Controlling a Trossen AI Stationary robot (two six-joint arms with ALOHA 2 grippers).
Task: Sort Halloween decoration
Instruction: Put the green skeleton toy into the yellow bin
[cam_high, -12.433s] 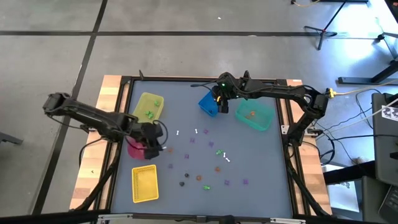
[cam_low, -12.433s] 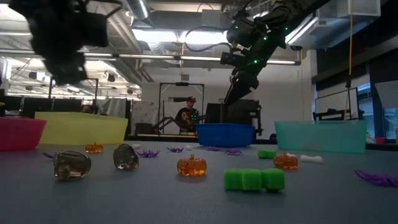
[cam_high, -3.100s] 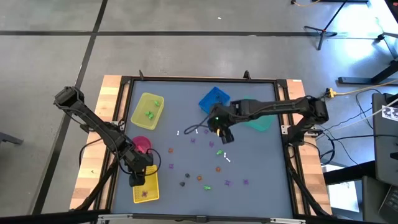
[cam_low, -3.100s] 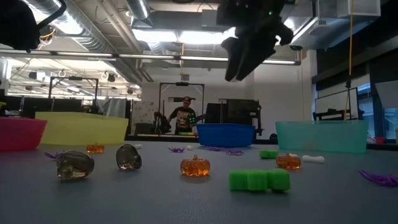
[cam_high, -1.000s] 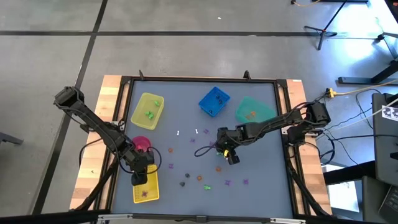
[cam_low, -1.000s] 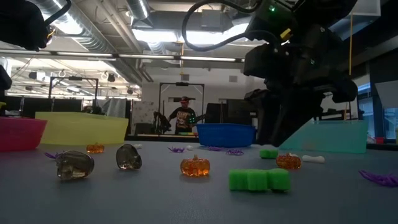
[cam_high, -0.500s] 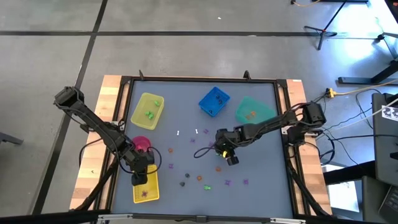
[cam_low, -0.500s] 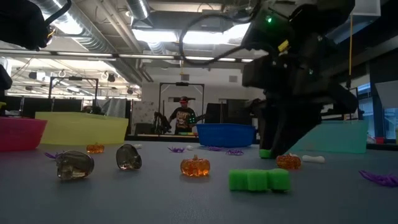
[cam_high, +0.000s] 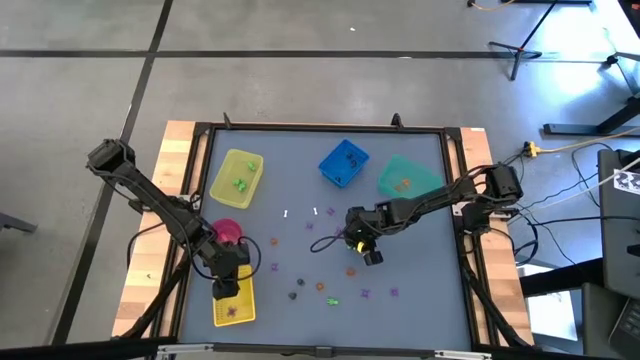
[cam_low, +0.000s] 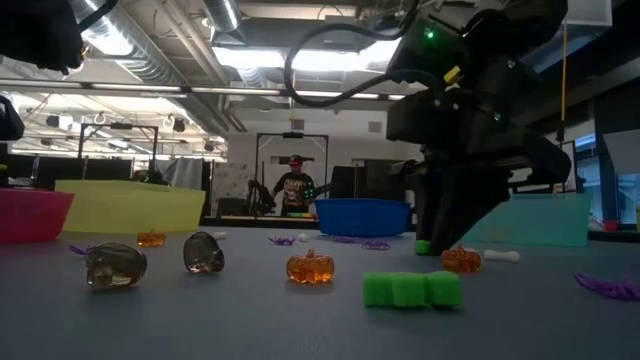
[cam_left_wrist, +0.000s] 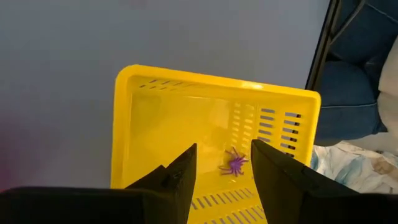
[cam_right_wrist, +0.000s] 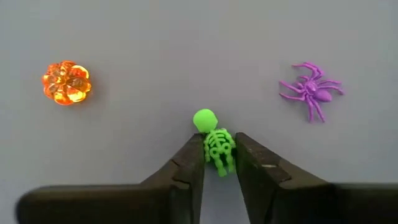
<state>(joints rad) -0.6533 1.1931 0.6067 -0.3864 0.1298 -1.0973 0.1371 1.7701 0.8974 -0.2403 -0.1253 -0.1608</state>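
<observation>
Since approx 3 s back the right gripper (cam_right_wrist: 219, 163) has swung away from beside the blue bin (cam_high: 345, 163) out toward mid-bench and dropped low — over the last sec its fingers (cam_right_wrist: 186, 168) have narrowed round a green skeleton (cam_right_wrist: 216, 146). Left arm hasn't shifted.

Why like this: the right fingers sit one each side of the skeleton's ribs, pads against or just short of it, so this looks like the closing stage of a pick; can't tell yet if it's truly clamped, it's apparently resting on the bench (cam_high: 420, 280). Gripping across the narrow torso leaves the head free and suits a small, light piece.

Axis: the skeleton's long axis runs along the line of the fingers, round head pointing away from the wrist, legs tucked back between the fingers. Lies flat.

Relative to the skeleton: an orange pumpkin (cam_right_wrist: 66, 81) lies apart on one side, a purple spider (cam_right_wrist: 312, 90) apart on the other — neither touched. In the high view the skeleton is hidden under the right gripper (cam_high: 362, 246), nearer the blue bin than the yellow basket (cam_left_wrist: 211, 134).

Left gripper (cam_left_wrist: 222, 171) hovers over that yellow basket, fingers moderately apart and holding nothing — a purple spider (cam_left_wrist: 234, 163) lies on the basket floor below, prob. just parked there, waiting
</observation>
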